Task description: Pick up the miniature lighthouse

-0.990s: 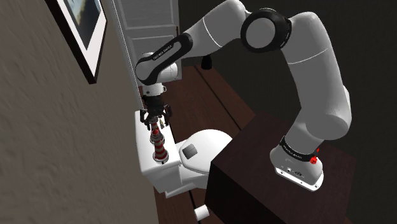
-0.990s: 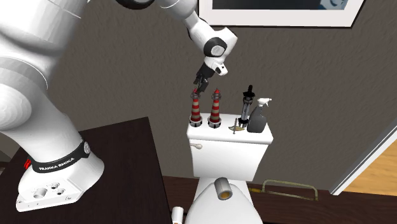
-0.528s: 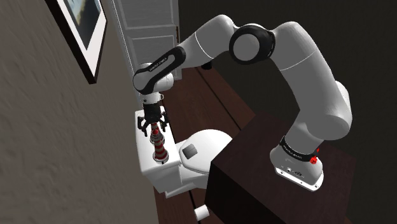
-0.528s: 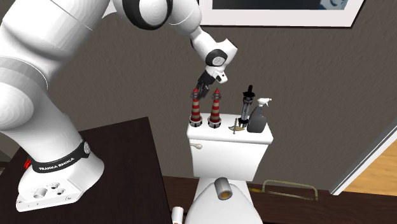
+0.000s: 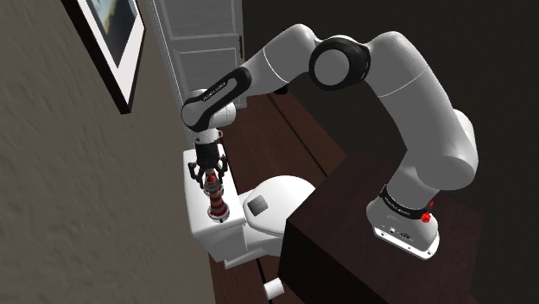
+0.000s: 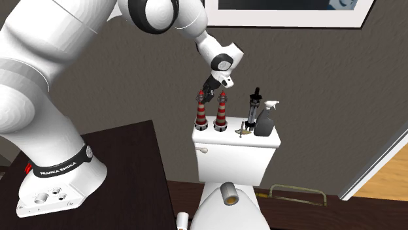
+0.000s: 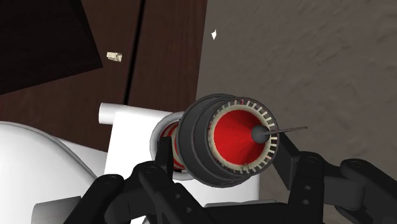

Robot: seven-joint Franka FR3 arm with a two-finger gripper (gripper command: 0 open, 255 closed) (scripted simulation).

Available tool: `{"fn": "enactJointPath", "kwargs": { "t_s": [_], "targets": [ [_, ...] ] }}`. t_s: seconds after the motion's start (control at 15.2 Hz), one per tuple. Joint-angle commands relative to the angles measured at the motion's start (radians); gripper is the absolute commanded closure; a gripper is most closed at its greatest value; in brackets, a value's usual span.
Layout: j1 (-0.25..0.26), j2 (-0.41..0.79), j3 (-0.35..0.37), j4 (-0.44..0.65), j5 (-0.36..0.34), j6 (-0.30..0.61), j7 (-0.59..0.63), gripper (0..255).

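Red-topped lighthouse stands inside the spread hand, wall close beside.

White arm arched high, wrist turned straight down, black fingers spread apart

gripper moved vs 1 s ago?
Yes. In the shoulder view the gripper has dropped closer to the toilet tank. Its open fingers now sit either side of the top of the lighthouse.
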State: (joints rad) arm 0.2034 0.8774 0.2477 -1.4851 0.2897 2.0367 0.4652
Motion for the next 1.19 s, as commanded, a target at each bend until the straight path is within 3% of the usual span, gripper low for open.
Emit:
{"fn": "enactJointPath", "kwargs": {
  "t_s": [0.0, 1.12],
  "targets": [
    [0.000, 0.001, 0.000, 0.000, 0.000, 0.000, 0.000, 255],
    [-0.013, -0.119, 0.010, -0.022, 0.007, -0.092, 0.034, 255]
  ]
}}
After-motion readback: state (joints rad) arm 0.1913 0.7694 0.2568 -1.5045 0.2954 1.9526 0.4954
